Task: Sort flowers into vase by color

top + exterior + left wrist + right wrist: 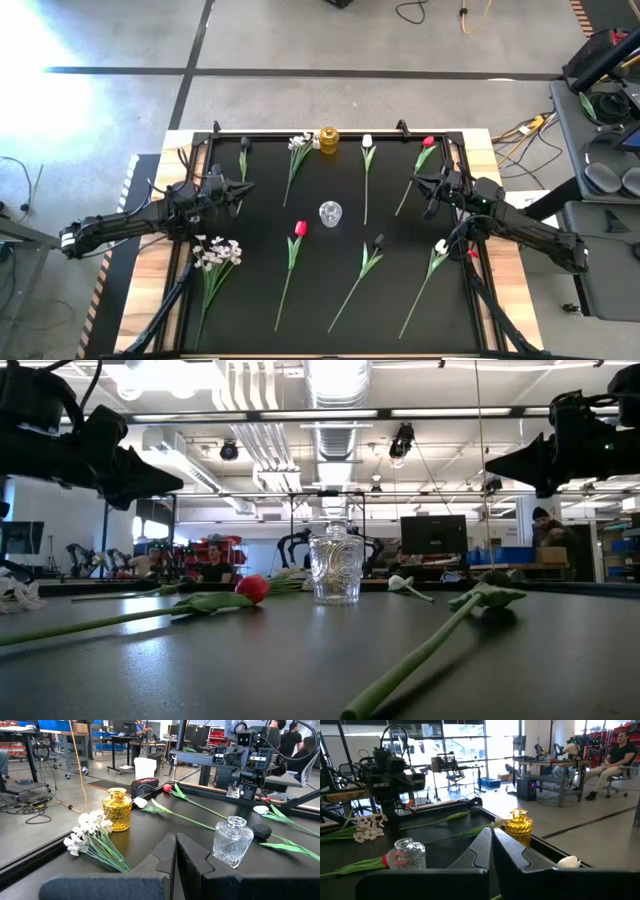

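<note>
Item: clear glass vase (330, 213), mid-surface (400, 300), empty; flowers lie loose around it, a red tulip (300, 228) just left, a dark tulip (377, 241) to its right, white blossom sprays (216, 251) well left, with the amber vase (328, 139) at the far edge. Left gripper (243, 188) and right gripper (415, 181) flank the clear glass vase, fingers pressed together, holding nothing; judged sensible to part one pair, take a stem mid-length, and enter the neck stem-first. The wrist views show the closed fingers, which the high view does not resolve.
</note>
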`<action>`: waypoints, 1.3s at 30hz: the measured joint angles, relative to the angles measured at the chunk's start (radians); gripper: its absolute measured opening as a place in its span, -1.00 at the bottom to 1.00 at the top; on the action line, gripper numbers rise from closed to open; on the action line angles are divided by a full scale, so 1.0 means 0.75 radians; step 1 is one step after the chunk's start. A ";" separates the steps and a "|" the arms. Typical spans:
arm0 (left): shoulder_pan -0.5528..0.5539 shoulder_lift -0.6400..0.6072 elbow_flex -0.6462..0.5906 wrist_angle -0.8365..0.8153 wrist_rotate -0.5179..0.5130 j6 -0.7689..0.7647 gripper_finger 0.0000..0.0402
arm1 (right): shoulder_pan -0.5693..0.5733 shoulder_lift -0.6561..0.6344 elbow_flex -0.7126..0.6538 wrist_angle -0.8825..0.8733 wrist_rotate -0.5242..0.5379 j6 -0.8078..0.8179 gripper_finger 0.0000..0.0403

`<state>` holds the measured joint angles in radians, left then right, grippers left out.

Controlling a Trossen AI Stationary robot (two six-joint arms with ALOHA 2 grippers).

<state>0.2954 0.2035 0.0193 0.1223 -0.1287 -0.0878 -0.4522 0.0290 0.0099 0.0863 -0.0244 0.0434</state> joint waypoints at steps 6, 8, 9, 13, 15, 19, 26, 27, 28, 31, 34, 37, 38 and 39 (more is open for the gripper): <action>0.000 0.000 0.000 0.000 0.000 0.000 -1.00 | 0.000 0.000 0.000 0.002 0.000 0.007 -0.95; 0.000 0.000 0.000 0.000 0.000 0.000 -1.00 | 0.000 0.000 0.000 0.002 0.000 0.014 -0.95; 0.000 0.000 0.001 0.000 0.000 0.000 -1.00 | 0.000 0.000 0.000 0.002 0.000 0.022 -0.95; 0.000 0.000 0.000 0.000 0.000 0.000 -1.00 | 0.000 0.000 0.000 0.004 -0.001 0.134 -0.95; 0.000 0.000 0.000 0.000 0.000 0.000 -1.00 | 0.000 0.000 0.000 0.002 -0.001 0.249 -0.95; 0.000 0.000 0.000 0.000 0.000 0.000 -1.00 | 0.000 0.000 0.000 0.082 0.003 0.440 -0.95; 0.000 0.000 0.000 0.000 0.000 0.000 -1.00 | 0.001 0.012 0.000 0.250 0.037 0.567 -0.95; 0.000 0.000 0.000 0.001 0.000 0.000 -1.00 | 0.001 0.027 0.000 0.241 0.047 0.571 -0.95; 0.000 0.000 0.000 0.000 0.000 0.000 -1.00 | 0.001 0.048 0.000 0.234 0.060 0.593 -0.95; 0.000 0.000 0.000 0.000 0.000 0.000 -1.00 | 0.001 0.156 0.000 0.238 0.068 0.739 -0.95; 0.000 0.000 0.000 0.000 0.000 0.000 -1.00 | 0.000 0.311 0.002 0.236 0.070 0.845 -0.95; 0.000 0.000 0.001 0.000 0.000 0.000 -1.00 | -0.001 0.484 0.064 0.154 0.068 0.921 -0.95; 0.000 0.000 0.001 0.000 0.000 0.000 -1.00 | -0.001 0.546 0.108 0.119 0.067 0.933 -0.95; 0.000 0.000 0.000 0.000 0.000 0.000 -1.00 | -0.001 0.604 0.150 0.069 0.066 0.940 -0.95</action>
<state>0.2955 0.2035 0.0193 0.1226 -0.1287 -0.0876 -0.4526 0.4820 0.1225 0.1380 0.0254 0.7488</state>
